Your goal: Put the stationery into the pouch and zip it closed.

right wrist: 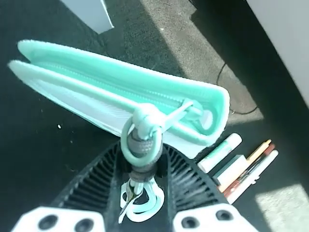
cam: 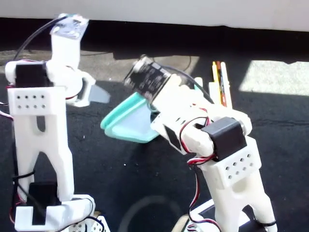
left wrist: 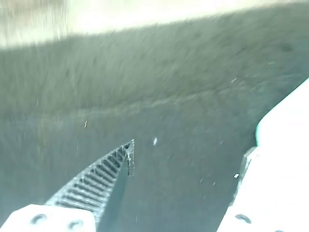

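Observation:
A mint-green pouch (right wrist: 111, 87) hangs tilted above the mat, its two zipper lips slightly apart. Its slider (right wrist: 193, 110) sits at the end nearest the stationery. My right gripper (right wrist: 141, 151) is shut on the pouch's zipper pull loop (right wrist: 140, 140). From above, the pouch (cam: 128, 121) shows under the right arm's wrist camera. The stationery (cam: 219, 84) lies on the mat beyond it: a white tube (right wrist: 219, 152), an eraser (right wrist: 235, 168) and pencils (right wrist: 256, 166). My left gripper (left wrist: 190, 150) hangs open over bare mat, just left of the pouch (cam: 98, 94).
A dark mat (cam: 145, 183) covers the table, with sunlit patches at the back right (cam: 275, 77). A pale wall runs along the far edge. A thin cable (right wrist: 227, 92) lies on the mat behind the pouch.

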`<move>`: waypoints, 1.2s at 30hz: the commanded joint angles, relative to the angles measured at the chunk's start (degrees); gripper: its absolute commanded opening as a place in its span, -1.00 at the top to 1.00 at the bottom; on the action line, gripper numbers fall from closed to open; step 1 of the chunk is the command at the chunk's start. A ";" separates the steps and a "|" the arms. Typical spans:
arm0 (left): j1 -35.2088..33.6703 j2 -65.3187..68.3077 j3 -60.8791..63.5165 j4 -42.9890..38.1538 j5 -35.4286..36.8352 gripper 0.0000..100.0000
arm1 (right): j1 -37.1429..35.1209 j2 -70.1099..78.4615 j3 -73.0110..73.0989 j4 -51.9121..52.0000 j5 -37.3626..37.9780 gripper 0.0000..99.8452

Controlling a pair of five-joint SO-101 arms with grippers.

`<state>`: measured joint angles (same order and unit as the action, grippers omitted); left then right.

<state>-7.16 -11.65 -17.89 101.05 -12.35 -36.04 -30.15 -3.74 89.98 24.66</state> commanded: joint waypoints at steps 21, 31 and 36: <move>10.59 -3.82 3.47 0.97 5.89 0.30 | 8.22 -0.22 5.41 -18.59 -17.14 0.99; 17.36 -11.30 14.29 -0.70 7.82 0.30 | -0.22 0.31 5.58 -20.79 -17.67 0.99; 15.60 -11.56 14.99 -0.18 7.91 0.30 | -0.75 0.31 6.55 -19.47 -17.49 0.99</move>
<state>8.48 -21.32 -2.59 101.32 -4.97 -35.52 -29.71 2.33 70.81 7.60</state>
